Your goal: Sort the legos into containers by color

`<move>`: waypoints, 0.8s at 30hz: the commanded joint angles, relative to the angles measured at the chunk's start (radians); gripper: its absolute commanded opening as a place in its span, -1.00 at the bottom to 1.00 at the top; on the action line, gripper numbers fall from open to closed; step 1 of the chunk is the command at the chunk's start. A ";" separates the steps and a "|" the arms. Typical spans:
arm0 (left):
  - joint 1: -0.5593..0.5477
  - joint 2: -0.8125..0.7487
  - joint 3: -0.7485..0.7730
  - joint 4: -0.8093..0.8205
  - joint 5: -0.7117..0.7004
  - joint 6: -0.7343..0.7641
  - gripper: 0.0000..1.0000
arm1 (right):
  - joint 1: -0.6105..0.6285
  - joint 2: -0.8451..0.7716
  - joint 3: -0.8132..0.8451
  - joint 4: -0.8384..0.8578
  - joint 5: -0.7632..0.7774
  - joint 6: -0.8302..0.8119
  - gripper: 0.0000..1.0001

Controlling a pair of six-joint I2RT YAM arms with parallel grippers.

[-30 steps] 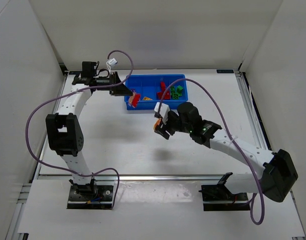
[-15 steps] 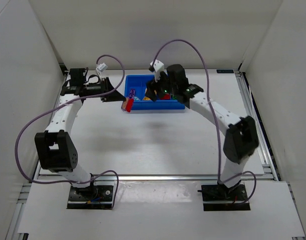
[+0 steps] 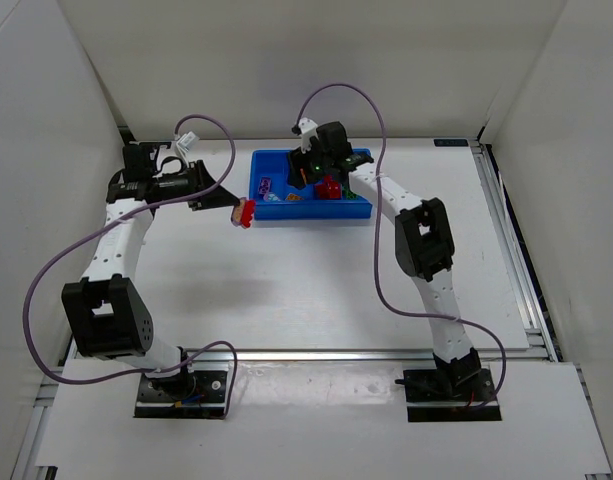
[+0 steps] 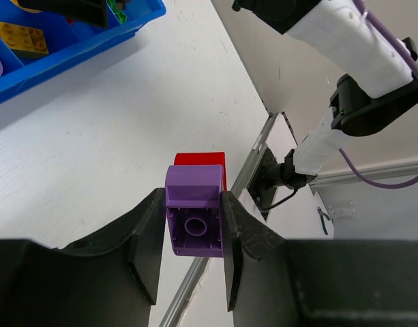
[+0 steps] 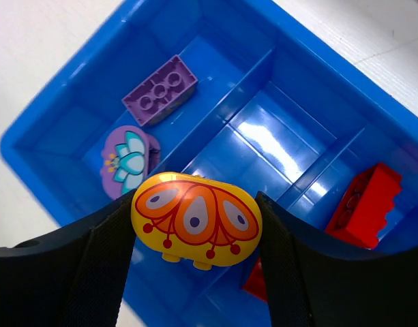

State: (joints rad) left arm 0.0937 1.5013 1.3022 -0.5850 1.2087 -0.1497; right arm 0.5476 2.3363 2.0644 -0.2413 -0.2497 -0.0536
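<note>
My left gripper (image 3: 240, 212) hangs over the table just left of the blue tray (image 3: 311, 213), apart from it. It is shut on a purple lego (image 4: 195, 218) with a red piece (image 4: 200, 159) stuck behind it. My right gripper (image 3: 308, 172) hovers above the tray (image 5: 277, 136), shut on a rounded yellow lego (image 5: 195, 221) with an orange pattern. That lego hangs near the divider beside the purple compartment. A purple brick (image 5: 161, 90) and a purple flower piece (image 5: 129, 158) lie in the end compartment. A red brick (image 5: 364, 204) lies further right.
A yellow brick (image 4: 18, 37) lies in the tray (image 4: 72, 51) and a green piece (image 4: 115, 7) shows at its top edge. White walls close in the table on three sides. A metal rail (image 3: 286, 353) runs along the near edge.
The right arm has swung from the middle of the table up over the tray, carrying the yellow lego. The left gripper has drawn left, away from the tray, with its purple lego.
</note>
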 commanded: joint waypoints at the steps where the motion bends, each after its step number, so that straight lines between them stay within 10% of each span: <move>1: 0.008 -0.053 0.000 -0.012 0.005 0.015 -0.53 | -0.003 0.029 0.105 -0.006 -0.020 -0.006 -0.46; 7: 0.008 -0.044 -0.006 -0.012 -0.006 0.021 -0.53 | -0.003 0.046 0.132 -0.006 -0.048 0.006 0.42; 19: 0.009 -0.029 -0.001 -0.010 -0.001 0.033 -0.55 | -0.046 -0.202 -0.069 -0.038 -0.221 0.001 0.70; 24: 0.008 -0.055 -0.001 -0.012 0.009 0.056 -0.55 | -0.159 -0.310 -0.133 0.046 -0.728 0.264 0.67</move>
State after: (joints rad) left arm 0.0975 1.5013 1.3018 -0.5858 1.1896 -0.1226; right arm 0.4610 2.1319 1.9770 -0.2768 -0.6376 0.0216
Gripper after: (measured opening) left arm 0.443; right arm 0.840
